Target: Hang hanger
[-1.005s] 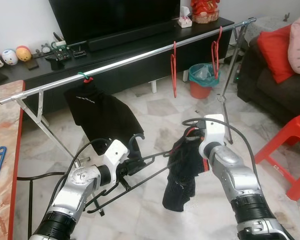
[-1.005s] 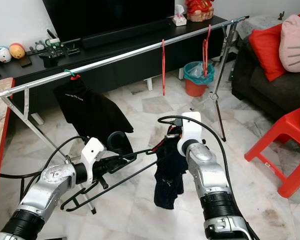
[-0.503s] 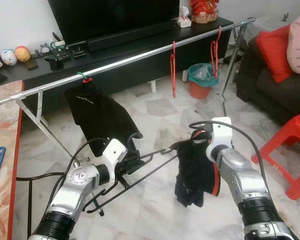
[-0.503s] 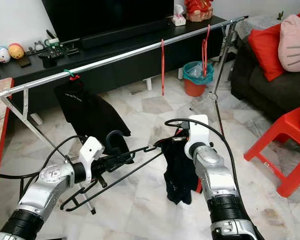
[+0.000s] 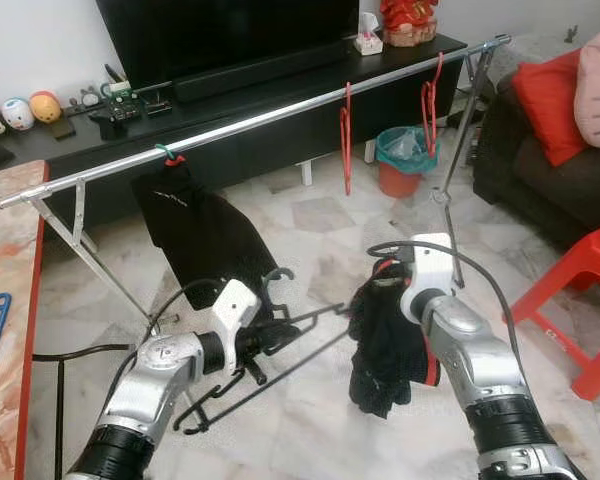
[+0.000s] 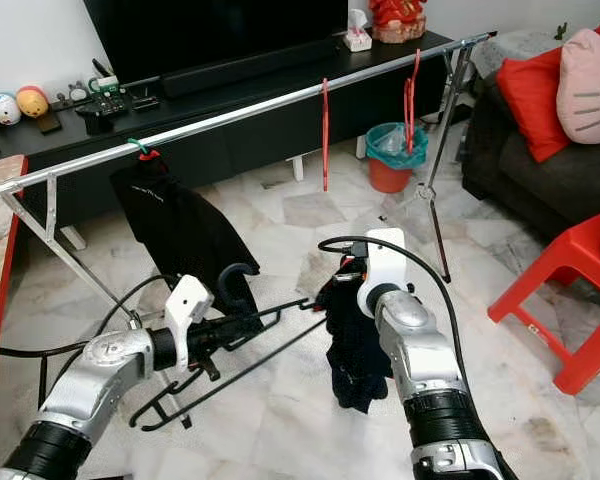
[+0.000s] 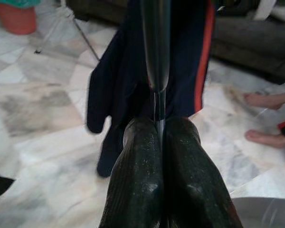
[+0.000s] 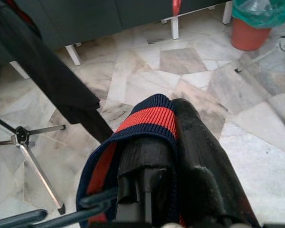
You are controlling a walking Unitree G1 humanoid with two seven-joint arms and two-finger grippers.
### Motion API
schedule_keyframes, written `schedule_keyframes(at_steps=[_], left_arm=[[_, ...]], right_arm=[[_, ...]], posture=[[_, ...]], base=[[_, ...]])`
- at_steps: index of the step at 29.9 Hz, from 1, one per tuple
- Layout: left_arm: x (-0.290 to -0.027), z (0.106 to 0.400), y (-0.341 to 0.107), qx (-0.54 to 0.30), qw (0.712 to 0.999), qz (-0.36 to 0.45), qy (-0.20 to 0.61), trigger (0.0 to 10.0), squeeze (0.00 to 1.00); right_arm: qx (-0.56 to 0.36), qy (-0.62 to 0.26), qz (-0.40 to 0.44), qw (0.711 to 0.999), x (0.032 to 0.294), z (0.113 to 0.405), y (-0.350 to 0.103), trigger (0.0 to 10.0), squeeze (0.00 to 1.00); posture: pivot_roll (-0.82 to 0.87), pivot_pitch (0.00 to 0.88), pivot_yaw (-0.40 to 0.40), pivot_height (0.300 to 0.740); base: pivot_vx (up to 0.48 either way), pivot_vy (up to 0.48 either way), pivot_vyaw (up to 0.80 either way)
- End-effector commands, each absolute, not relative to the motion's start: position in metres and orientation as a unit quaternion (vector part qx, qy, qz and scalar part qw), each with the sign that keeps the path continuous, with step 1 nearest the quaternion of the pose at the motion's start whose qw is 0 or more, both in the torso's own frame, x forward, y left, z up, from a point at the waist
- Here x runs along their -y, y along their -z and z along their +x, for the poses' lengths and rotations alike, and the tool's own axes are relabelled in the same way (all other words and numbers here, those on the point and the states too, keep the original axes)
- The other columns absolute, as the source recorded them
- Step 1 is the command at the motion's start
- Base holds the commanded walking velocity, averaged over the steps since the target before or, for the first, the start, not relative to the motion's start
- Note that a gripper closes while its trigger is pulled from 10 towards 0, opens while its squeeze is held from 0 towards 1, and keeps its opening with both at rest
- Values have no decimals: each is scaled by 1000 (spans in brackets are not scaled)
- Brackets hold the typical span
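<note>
The left gripper (image 5: 263, 335) pinches the hanger (image 5: 310, 338); the right gripper (image 5: 385, 290) pinches the shirt (image 5: 385, 345). Bring the shirt's opening onto the end of the hanger.

Head eyes look down across both arms; wrist cameras sit close, sharing the dark garment (image 5: 385, 340).
</note>
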State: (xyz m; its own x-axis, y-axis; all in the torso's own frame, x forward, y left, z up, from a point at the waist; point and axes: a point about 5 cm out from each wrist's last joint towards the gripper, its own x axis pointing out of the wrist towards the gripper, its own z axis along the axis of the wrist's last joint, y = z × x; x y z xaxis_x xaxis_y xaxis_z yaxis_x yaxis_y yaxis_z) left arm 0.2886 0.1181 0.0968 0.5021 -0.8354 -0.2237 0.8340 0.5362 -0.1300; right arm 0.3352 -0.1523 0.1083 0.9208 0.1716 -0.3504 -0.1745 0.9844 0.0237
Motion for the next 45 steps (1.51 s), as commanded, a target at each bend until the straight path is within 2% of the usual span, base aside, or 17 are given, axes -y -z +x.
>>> schedule_keyframes(at_steps=[1, 5, 7, 12, 15, 21, 26, 27, 33, 37, 45], left_arm=[[-117, 285, -99, -132, 859, -4, 494, 10000, 0], [-117, 285, -97, -138, 860, 3, 491, 10000, 0], [-115, 285, -95, -141, 865, 4, 482, 10000, 0], [-114, 286, -92, -145, 868, 24, 474, 10000, 0], [-116, 290, -89, -145, 879, 51, 451, 10000, 0], [-120, 297, -85, -150, 899, 77, 405, 10000, 0], [-125, 298, -81, -161, 897, 108, 398, 10000, 0], [-129, 302, -81, -159, 904, 114, 381, 10000, 0], [-131, 310, -87, -136, 924, 96, 344, 10000, 0], [-124, 308, -90, -131, 919, 59, 366, 10000, 0], [-115, 294, -91, -135, 886, 16, 443, 10000, 0]], right_arm=[[-154, -101, -8, 983, 144, 340, -122, 10000, 0], [-144, -114, -3, 983, 132, 342, -130, 10000, 0], [-139, -134, 4, 981, 118, 340, -134, 10000, 0], [-142, -145, -2, 979, 106, 336, -132, 10000, 0], [-143, -151, 1, 978, 98, 332, -132, 10000, 0], [-136, -102, -1, 985, 104, 330, -137, 10000, 0], [-137, -89, -9, 987, 108, 327, -137, 10000, 0], [-139, -84, -10, 987, 110, 325, -136, 10000, 0], [-132, -93, 6, 987, 103, 317, -144, 10000, 0], [-132, -109, 11, 985, 95, 312, -144, 10000, 0], [-135, -115, 7, 984, 96, 309, -145, 10000, 0]], posture=[[-40, 26, 72, 740], [-45, 28, 72, 740], [-42, 27, 71, 740], [-45, 28, 71, 740], [-45, 28, 71, 740], [-48, 27, 70, 740], [-47, 27, 70, 740], [-47, 28, 70, 740], [-46, 27, 70, 740], [-49, 25, 71, 740], [-53, 21, 74, 740]], base=[[0, 0, 0], [0, 0, 0], [0, 0, 0], [0, 0, 0], [0, 0, 0], [0, 0, 0], [0, 0, 0], [0, 0, 0], [0, 0, 0], [0, 0, 0], [0, 0, 0]])
